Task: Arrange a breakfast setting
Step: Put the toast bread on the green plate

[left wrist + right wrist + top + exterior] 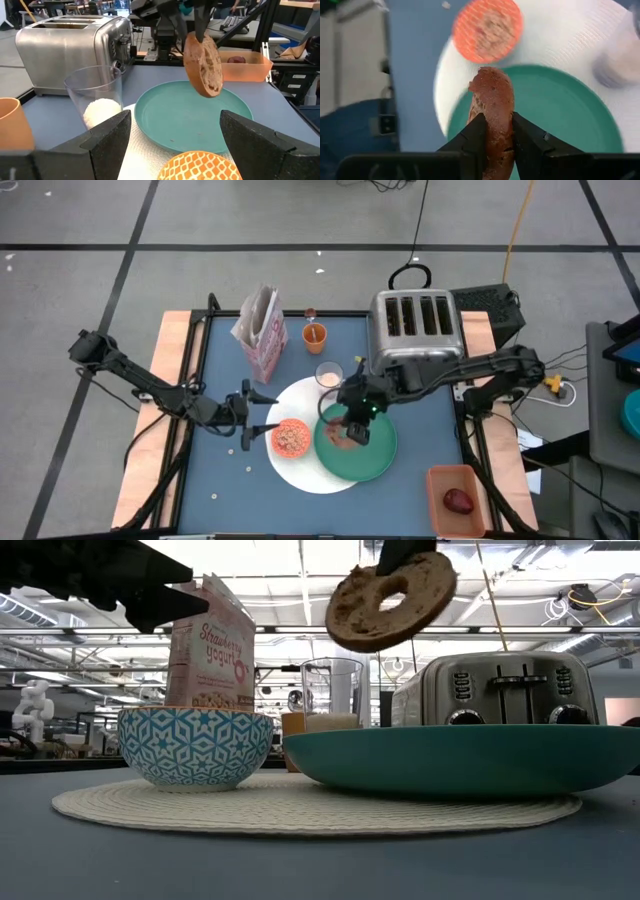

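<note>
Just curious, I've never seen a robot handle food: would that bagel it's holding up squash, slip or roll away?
The bagel is pinched edge-on by the right tool and keeps its ring shape, so it is probably fairly firm. Its rough crust likely resists slipping. Being round, if dropped on edge onto the green plate below, it might roll before settling flat.

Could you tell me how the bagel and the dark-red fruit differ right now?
The bagel hangs in the air, pinched on edge in the right pincer above the green plate; the dark-red fruit lies loose in the tan bin. The bagel is a brown ring, the fruit solid and rounded. Neither is on a plate.
</note>
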You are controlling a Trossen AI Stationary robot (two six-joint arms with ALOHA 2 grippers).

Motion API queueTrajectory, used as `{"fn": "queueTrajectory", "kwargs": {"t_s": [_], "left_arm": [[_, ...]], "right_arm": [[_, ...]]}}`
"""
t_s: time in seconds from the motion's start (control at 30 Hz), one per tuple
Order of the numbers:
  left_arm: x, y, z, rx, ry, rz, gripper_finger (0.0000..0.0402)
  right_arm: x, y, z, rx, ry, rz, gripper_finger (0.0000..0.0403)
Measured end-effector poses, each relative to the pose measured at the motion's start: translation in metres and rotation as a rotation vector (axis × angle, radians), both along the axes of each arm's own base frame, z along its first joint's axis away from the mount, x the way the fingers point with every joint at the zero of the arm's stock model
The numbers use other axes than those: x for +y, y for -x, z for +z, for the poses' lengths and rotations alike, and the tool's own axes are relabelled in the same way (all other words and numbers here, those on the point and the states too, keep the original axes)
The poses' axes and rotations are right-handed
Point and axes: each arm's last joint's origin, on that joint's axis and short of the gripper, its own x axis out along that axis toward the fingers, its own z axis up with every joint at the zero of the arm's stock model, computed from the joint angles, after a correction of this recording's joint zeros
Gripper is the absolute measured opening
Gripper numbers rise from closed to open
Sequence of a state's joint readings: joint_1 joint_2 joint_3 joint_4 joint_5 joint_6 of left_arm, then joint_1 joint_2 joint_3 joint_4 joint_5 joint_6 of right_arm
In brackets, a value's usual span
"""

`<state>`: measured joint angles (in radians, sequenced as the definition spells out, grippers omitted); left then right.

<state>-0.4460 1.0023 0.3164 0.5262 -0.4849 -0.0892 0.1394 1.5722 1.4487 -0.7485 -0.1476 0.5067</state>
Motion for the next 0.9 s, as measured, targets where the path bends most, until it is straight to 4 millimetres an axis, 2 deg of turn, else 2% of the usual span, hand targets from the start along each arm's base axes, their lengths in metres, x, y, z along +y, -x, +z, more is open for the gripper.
{"fn": "queueTrajectory", "kwargs": {"t_s": [0.13,0.37,0.5,0.6,0.9], "left_arm": [[-0.002,0.001,0.000,0.000,-0.001,-0.013,0.0308],[-0.005,0.002,0.000,0.000,0.000,-0.029,0.0308],[-0.005,0.002,0.000,-0.001,0.003,-0.028,0.0308],[-0.005,0.002,0.000,-0.001,0.012,-0.027,0.0308],[-0.005,0.002,0.000,-0.002,0.021,-0.025,0.0308]], "right_arm": [[0.002,-0.004,-0.017,-0.049,-0.078,0.055,0.0069],[0.001,0.001,-0.066,-0.049,-0.154,0.056,0.0067],[-0.003,0.000,-0.084,-0.148,-0.230,0.078,0.0067],[-0.011,0.006,-0.100,-0.131,-0.260,0.046,0.0067],[-0.021,0.015,-0.123,-0.164,-0.272,0.004,0.0068]]}}
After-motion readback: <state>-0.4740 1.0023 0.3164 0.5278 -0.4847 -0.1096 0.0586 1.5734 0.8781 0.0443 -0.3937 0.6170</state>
